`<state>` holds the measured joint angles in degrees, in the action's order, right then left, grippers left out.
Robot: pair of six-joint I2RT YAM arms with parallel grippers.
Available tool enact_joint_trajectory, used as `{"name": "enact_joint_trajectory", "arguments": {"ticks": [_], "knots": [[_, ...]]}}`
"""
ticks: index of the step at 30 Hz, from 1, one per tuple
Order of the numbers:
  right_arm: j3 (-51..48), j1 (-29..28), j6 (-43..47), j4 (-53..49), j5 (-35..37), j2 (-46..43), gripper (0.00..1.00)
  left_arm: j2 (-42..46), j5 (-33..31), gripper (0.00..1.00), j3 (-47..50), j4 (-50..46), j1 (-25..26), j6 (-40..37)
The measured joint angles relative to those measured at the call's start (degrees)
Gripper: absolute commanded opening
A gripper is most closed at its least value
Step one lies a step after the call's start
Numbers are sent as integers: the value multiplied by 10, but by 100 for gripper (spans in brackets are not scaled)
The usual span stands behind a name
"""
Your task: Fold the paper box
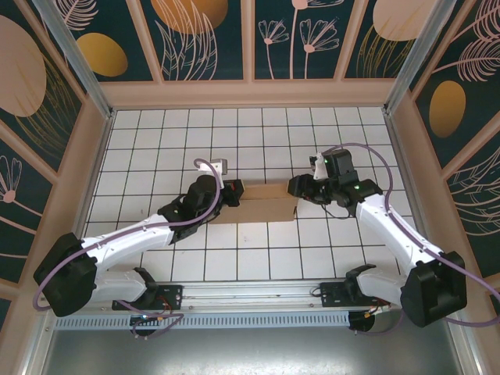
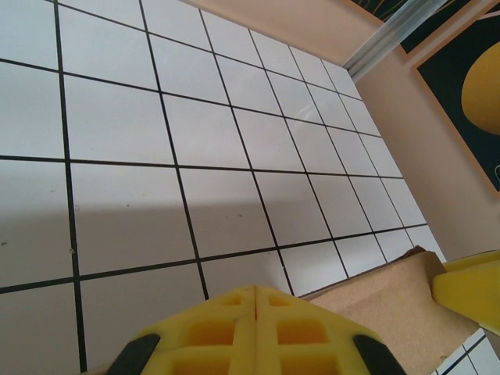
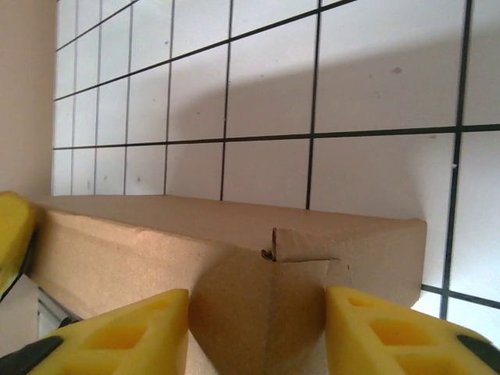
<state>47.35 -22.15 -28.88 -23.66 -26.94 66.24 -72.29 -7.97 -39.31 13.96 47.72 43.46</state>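
Walls of beige framing and dark teal panels painted with pale flowers and orange discs (image 1: pixel 195 35) enclose a white tabletop ruled into squares by thin black lines (image 1: pixel 258 133). A silver metal rail (image 1: pixel 258 295) runs along the near edge and carries both arm bases. The left arm, white with black joints and a looping purple cable (image 1: pixel 133 238), reaches in from the near left corner. The right arm, built the same way (image 1: pixel 391 226), reaches in from the near right corner. Between them, around the middle of the table, lies the paper box (image 1: pixel 262 205), a raised, three-dimensional rectangular shape of plain brown corrugated cardboard with its long side running left to right. The left gripper (image 1: pixel 232 193) sits at the box's left end. In the left wrist view its yellow fingertips are pressed tight together with nothing seen between them (image 2: pixel 256 301), and the cardboard (image 2: pixel 383 305) lies just to their right. The right gripper (image 1: pixel 301 187) meets the box's right end. In the right wrist view its yellow fingers stand apart (image 3: pixel 256 312), with a creased corner of the cardboard (image 3: pixel 156 242) filling the gap between them. Whether they are actually pinching it or only flanking it, I cannot tell. A short slit (image 3: pixel 269 251) marks the top edge of that corner.
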Motion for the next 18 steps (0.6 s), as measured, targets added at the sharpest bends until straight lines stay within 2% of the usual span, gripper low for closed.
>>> {"name": "enact_joint_trajectory", "arguments": {"ticks": [4,7,11,15,18], "knots": [[-15,4,-15,22,-21,-5,37,-1,1,0,3,9,-1,0],[-7,4,-7,2,-5,-9,45,-3,6,0,4,15,-1,1],[56,-25,34,-75,100,-22,49,-4,14,0,4,19,1,1],[125,-79,81,-97,203,-41,47,-4,16,0,4,19,1,1],[146,-132,106,-96,254,-42,43,-4,16,0,4,19,1,3]]}}
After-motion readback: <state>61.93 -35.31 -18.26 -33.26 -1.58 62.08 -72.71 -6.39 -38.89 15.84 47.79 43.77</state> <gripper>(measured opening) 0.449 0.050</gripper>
